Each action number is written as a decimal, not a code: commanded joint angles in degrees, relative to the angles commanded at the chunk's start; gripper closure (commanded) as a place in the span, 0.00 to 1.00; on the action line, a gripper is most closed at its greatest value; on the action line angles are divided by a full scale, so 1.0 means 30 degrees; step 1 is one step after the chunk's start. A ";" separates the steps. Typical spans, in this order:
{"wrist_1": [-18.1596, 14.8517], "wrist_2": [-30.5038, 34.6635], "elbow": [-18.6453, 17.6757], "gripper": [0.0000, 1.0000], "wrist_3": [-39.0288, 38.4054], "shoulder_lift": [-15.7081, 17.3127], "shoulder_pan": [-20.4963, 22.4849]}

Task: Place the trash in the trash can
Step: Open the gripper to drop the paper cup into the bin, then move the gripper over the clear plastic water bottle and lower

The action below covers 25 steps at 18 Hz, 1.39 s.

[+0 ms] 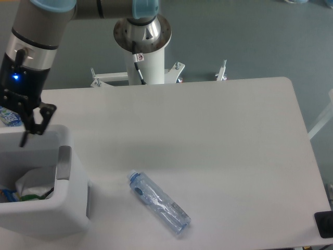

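The trash can, a large white bin with a grey panel, stands at the table's front left. A crumpled white wrapper with a green spot lies inside it. The long clear bottle with a small blue label lies on its side on the table, right of the bin, cap pointing to the upper left. My gripper hangs over the bin's back rim, fingers pointing down, open and empty. It is far left of the bottle.
A bluer bottle with a blue-and-white label peeks out at the far left edge behind the gripper. The arm's white base column stands behind the table's back edge. A dark object sits at the front right corner.
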 joint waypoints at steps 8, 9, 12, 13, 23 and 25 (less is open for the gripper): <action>0.0029 0.1057 0.0116 0.00 -0.2025 -0.1140 0.4750; 0.0000 0.1554 0.0116 0.00 -0.2055 -0.1376 0.5102; 0.0000 0.1998 0.0116 0.00 -0.2055 -0.2107 0.5718; 0.0029 0.1998 0.0174 0.00 -0.2026 -0.2488 0.5837; 0.0088 0.2436 0.1989 0.00 -0.1879 -0.7525 0.5691; 0.0059 0.2730 0.2196 0.00 -0.1966 -0.8085 0.5575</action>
